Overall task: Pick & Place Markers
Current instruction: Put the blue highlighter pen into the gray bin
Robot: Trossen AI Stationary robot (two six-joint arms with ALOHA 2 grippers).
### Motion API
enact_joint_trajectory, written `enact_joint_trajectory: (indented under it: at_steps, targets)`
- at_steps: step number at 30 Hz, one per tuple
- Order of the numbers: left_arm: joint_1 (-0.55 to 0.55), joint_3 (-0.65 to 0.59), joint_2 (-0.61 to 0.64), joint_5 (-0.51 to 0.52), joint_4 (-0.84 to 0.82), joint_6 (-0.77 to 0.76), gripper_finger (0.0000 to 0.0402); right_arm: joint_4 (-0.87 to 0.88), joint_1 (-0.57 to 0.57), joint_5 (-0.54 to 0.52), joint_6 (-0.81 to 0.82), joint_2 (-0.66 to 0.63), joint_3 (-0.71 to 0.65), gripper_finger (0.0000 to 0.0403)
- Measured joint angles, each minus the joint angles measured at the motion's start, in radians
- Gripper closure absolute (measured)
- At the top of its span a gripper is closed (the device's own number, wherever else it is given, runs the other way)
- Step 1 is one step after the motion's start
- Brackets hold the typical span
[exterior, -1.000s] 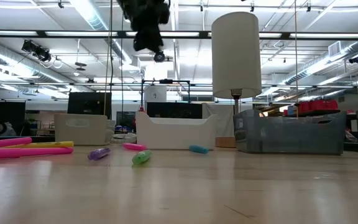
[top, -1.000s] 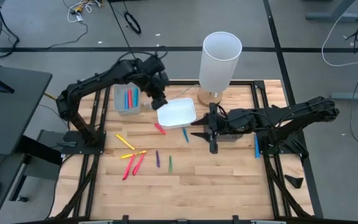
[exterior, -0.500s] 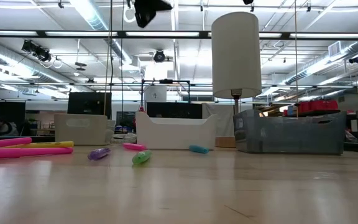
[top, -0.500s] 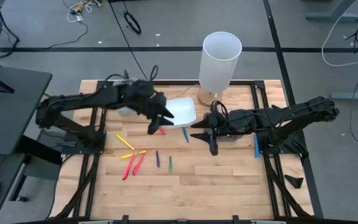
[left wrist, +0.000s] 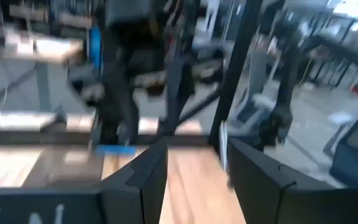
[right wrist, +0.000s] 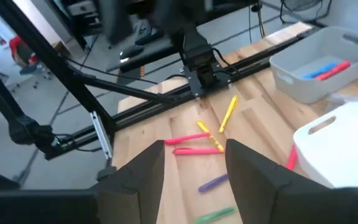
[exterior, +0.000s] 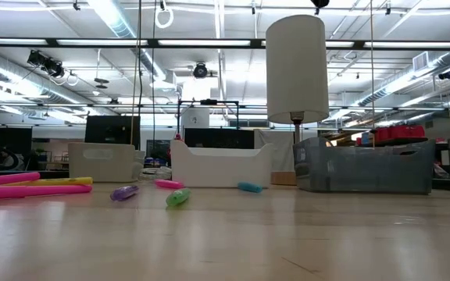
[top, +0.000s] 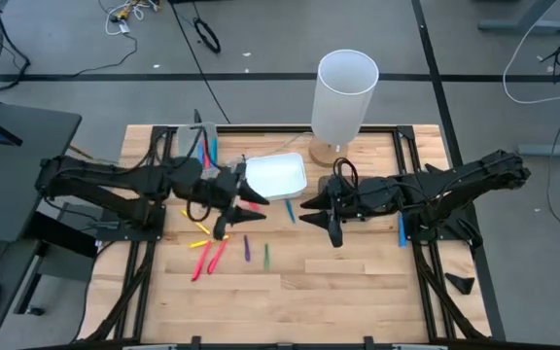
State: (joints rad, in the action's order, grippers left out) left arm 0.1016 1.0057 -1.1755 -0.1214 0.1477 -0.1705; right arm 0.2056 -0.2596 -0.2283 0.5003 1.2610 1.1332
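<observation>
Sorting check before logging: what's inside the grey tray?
The grey tray holds blue markers and a red one, lying flat. In the high view the left arm covers part of the tray, so an exact count is uncertain.

We see a worktop of pale wood planks, smooth with a light sheen that mirrors the room in the low view. The markers look like smooth plastic, bright and slightly glossy. At twelve o'clock from them sits a white tray of matt plastic; at ten o'clock a grey tray looks translucent plastic. The tall white cylinder appears matt, like paper or plastic. Both arms, the left claw and the right claw read as dark matt plastic or metal. Black metal rails frame the wood.
</observation>
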Motion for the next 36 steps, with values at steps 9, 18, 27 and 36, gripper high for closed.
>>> enact_joint_trajectory:
  at_steps: [9,18,27,36]
  targets:
    - [0.049,-0.137,0.0,0.036,0.233,-0.008,0.023,0.001,0.0,0.001,0.085,0.0,0.0,0.0231]
    - [0.048,-0.138,0.0,0.035,0.214,-0.084,0.023,0.325,0.0,-0.016,0.567,0.0,0.0,0.0231]
    - [0.048,-0.137,0.0,0.035,0.212,-0.088,0.023,0.649,0.001,0.071,0.887,0.001,0.0,0.0231]
    - [0.048,-0.137,0.0,0.035,0.209,-0.089,0.023,0.89,-0.005,0.198,1.03,0.001,0.0,0.0231]
